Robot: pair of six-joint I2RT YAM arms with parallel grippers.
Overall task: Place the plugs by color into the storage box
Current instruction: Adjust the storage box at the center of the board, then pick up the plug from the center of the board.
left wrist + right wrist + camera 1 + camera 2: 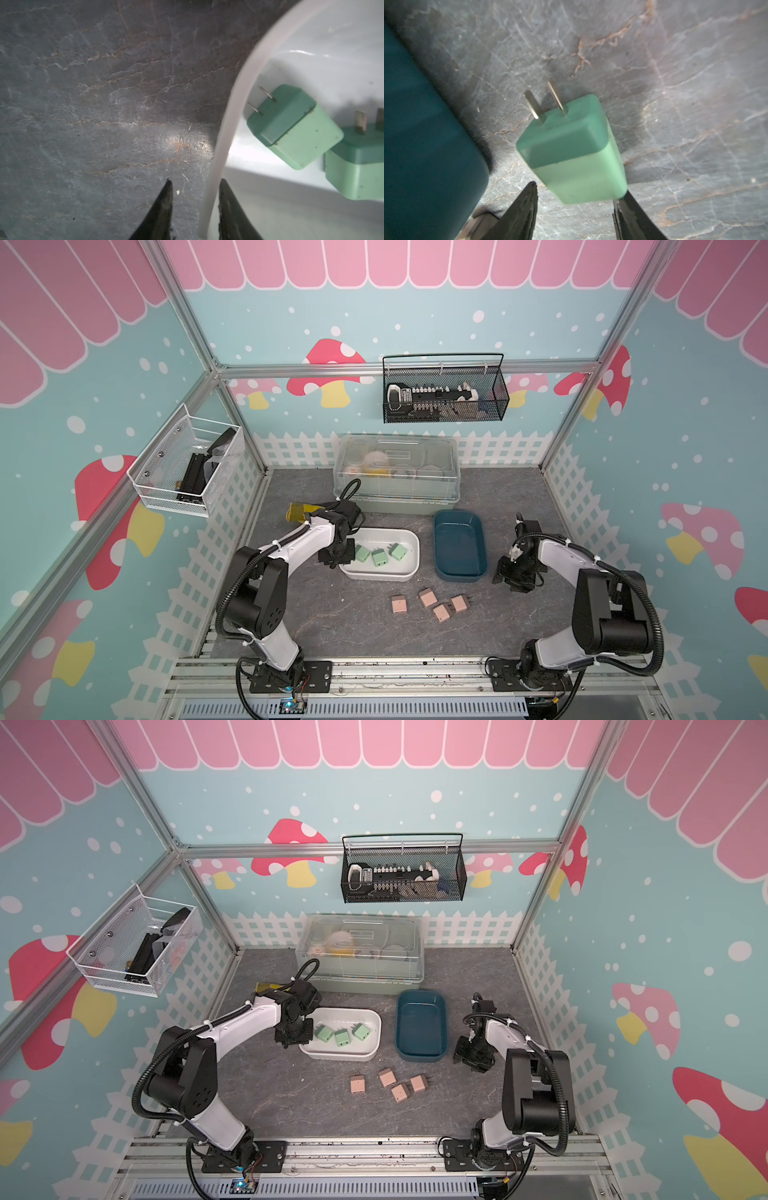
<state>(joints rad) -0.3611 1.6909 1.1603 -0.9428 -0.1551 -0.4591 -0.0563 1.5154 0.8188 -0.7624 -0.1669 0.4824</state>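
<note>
Green plug (571,149) by right claw (579,188), grip unclear, hidden from above

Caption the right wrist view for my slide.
Green plug between the tips of the right pincer, over the grey table, teal tub alongside.

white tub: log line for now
left gripper open at white tub rim | right gripper at green plug, grip unclear | three green plugs inside | teal tub empty | four pink plugs loose

Left pincer (195,180) partly open — right pincer (576,190) parted, both pointing down.
</note>
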